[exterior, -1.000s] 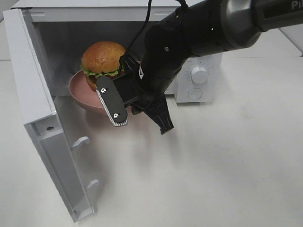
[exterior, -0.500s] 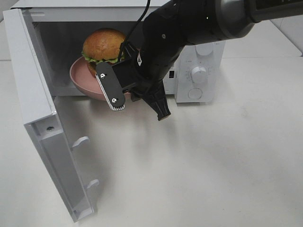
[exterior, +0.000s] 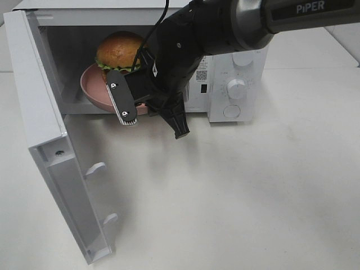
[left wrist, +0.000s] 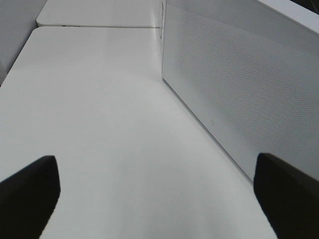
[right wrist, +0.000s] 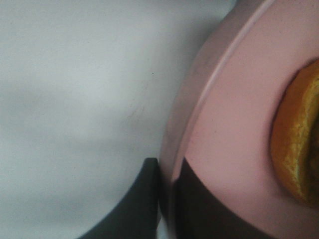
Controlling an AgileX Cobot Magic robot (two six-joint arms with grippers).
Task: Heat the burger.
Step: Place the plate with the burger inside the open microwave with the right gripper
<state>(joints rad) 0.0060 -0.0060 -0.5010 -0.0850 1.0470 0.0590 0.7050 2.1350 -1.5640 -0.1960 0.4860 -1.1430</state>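
- Now the round, golden-bun burger (exterior: pixel 118 49) sits on the shallow pink plate (exterior: pixel 89 90), partly inside the open white microwave (exterior: pixel 233 84).
- My right gripper (right wrist: pixel 168 194) pinches the plate's rim; my left gripper (left wrist: pixel 158 196) hangs spread wide, empty.
- A tilt, or a knock against the cavity's sill, could slide the burger off.

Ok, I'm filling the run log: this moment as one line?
right fingers: shut on plate rim | burger: on plate, at microwave opening | door: open | left fingers: open, empty
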